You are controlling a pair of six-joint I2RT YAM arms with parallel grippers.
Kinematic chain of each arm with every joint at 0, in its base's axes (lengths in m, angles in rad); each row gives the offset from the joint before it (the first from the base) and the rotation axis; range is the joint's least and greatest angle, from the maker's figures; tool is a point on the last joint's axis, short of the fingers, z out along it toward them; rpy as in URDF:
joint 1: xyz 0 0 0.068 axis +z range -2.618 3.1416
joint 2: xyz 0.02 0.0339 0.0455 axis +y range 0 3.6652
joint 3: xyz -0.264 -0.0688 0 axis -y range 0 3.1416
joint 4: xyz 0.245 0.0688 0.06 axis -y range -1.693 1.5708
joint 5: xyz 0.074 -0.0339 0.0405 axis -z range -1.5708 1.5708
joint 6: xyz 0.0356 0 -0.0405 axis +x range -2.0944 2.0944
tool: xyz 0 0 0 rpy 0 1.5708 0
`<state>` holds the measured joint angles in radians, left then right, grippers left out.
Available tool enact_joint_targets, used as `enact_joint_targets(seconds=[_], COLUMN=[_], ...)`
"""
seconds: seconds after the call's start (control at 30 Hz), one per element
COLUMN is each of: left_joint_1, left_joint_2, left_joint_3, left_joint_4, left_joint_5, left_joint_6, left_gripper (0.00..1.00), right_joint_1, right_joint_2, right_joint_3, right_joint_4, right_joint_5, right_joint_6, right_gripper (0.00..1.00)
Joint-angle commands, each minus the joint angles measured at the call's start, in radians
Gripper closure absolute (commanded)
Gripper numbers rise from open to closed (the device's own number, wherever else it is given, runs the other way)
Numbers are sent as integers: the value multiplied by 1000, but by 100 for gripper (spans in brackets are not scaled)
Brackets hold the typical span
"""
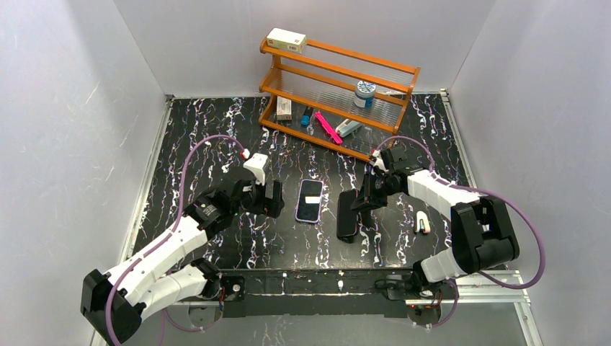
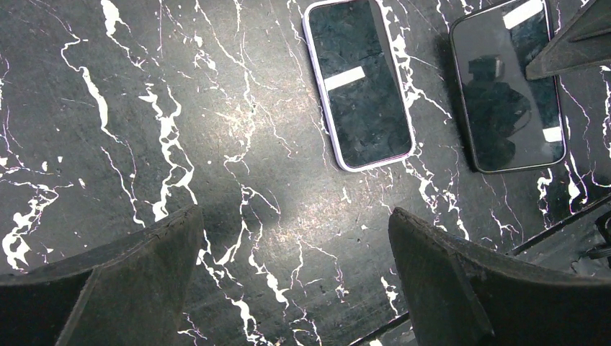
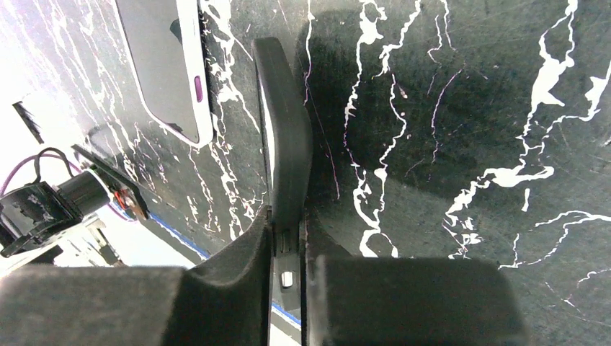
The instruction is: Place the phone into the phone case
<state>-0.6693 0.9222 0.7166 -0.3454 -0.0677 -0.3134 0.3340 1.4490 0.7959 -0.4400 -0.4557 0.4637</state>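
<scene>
The phone (image 1: 348, 215) is a black slab lying right of centre. In the left wrist view its glossy dark face (image 2: 508, 90) sits inside a matte black rim that looks like the phone case; no separate case shows. In the right wrist view I see it edge-on, as a thick matte black edge (image 3: 286, 137). My right gripper (image 1: 369, 194) (image 3: 288, 225) is shut on the slab's right long edge. My left gripper (image 1: 274, 200) (image 2: 295, 223) is open and empty, raised over the bare table left of the lavender-edged phone.
A lavender-edged phone with a white sticker (image 1: 310, 200) (image 2: 358, 83) (image 3: 166, 65) lies just left of the black slab. A small white object (image 1: 423, 223) lies to the right. A wooden rack (image 1: 339, 86) with small items stands at the back.
</scene>
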Motion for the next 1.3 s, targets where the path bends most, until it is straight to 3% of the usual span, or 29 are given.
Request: enact_joint_targets(seconds=[0.0,0.33,0.57,0.7,0.77,1.27], left_joint_1=[2,3,2,3,2,3], left_joint_2=[-2,-3,1,2,8,16], left_joint_3=[5,6,20,47,78,405], left_joint_4=[-15,-15,-16,-16,-30,-140], left_joint_5=[-11,-2,31,58,42,-37], left_joint_6=[13,12,-62,-135,-177,-227], left_gripper=[2,2,2,2,2,2], right_joint_1=[-15,-20,-20,-20,-20,-20], right_joint_2=[11,-42,-109,-179,-222,-564], right_joint_3=[35,58,84,100,110,284], right_joint_4=[-11,-79,-139,-145,-139,-94], right_joint_5=[48,135,135,92,83,168], right_joint_6=[-32,21,45,58,59,77], right_gripper=[77,50,37,18,4,1])
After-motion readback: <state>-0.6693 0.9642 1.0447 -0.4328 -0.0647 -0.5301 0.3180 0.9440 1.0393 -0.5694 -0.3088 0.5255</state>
